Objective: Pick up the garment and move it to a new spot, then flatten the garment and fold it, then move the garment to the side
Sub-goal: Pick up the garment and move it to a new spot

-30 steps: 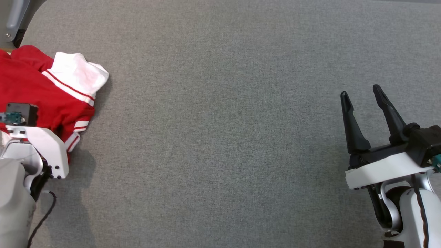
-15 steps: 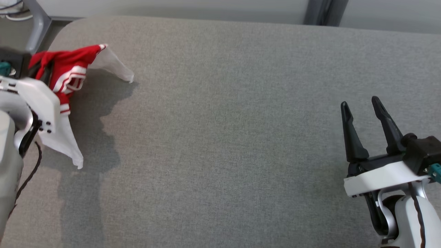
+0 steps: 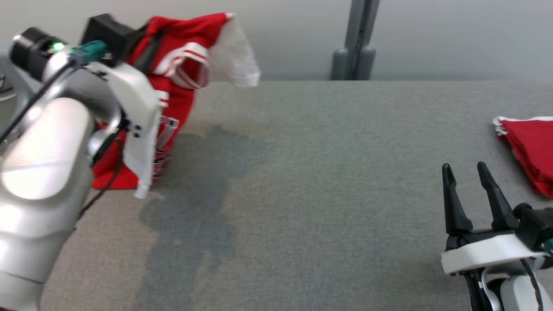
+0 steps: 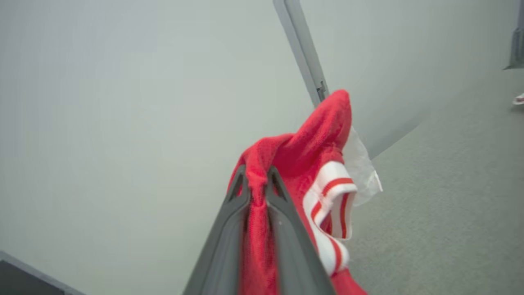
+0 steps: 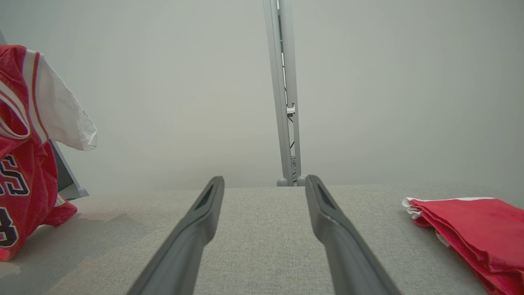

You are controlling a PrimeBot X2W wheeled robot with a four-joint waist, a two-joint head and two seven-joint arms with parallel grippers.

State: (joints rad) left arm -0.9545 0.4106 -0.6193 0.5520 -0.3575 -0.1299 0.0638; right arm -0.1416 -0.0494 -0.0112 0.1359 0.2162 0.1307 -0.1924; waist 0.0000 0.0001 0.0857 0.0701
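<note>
Head view: pickup looks done. The red mesh jersey garment w/ white sleeves and striped trim [image 3: 183, 101] hangs over the far-left end of the grey fabric-covered table [image 3: 324, 172], lower hem seemingly touching it. Left for you: set down at a new spot, flatten, fold, shift aside. Left gripper [image 4: 257, 186] is clamped on a bunched red fold, jaws nearly together. Right gripper [image 3: 464, 168] is spread wide, empty, nr a folded red cloth stack [image 3: 529, 147].
</note>
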